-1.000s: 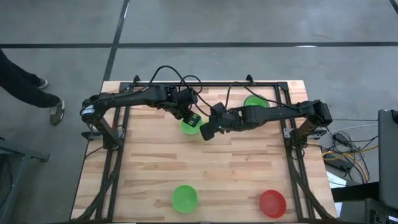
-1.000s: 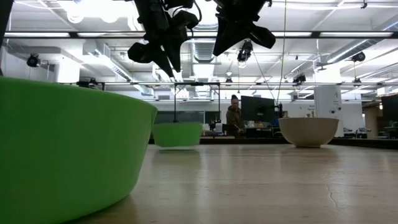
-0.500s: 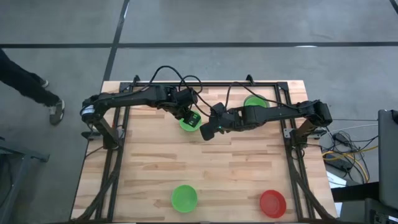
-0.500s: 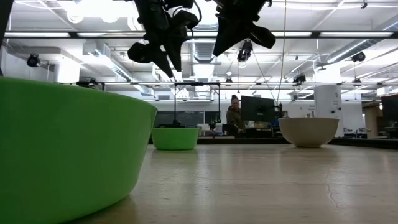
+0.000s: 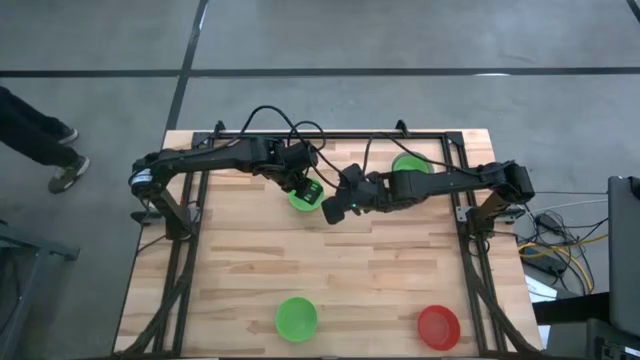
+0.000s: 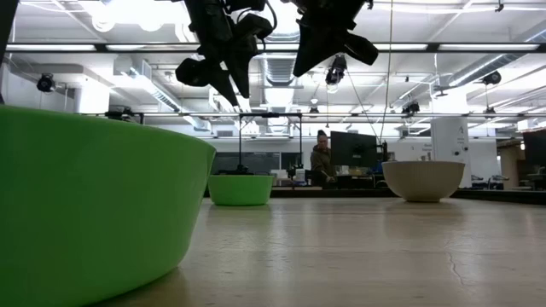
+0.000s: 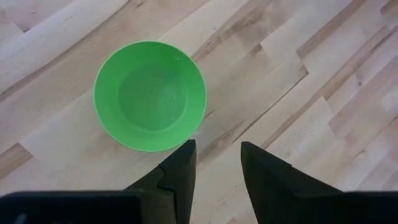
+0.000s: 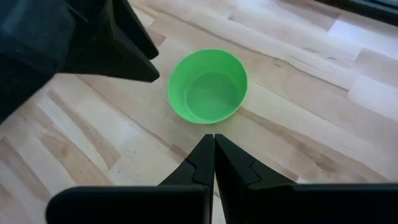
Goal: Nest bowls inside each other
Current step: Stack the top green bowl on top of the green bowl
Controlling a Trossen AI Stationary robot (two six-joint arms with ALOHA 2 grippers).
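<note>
Green bowl point(image 5: 300, 200) on worktop point(image 5: 240, 280), both grippers raised above it.
Left gripper point(image 7: 214, 163) jaws held apart (empty); right gripper point(image 8: 214, 158) jaws pressed together.

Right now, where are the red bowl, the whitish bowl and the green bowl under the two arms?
Red bowl point(image 5: 438, 326), high view, its inside.
Whitish bowl point(image 6: 423, 180), low view, its outer wall.
Green bowl point(image 7: 150, 94), left wrist view, its inner floor.

No readable text, label or number shows anywhere.
</note>
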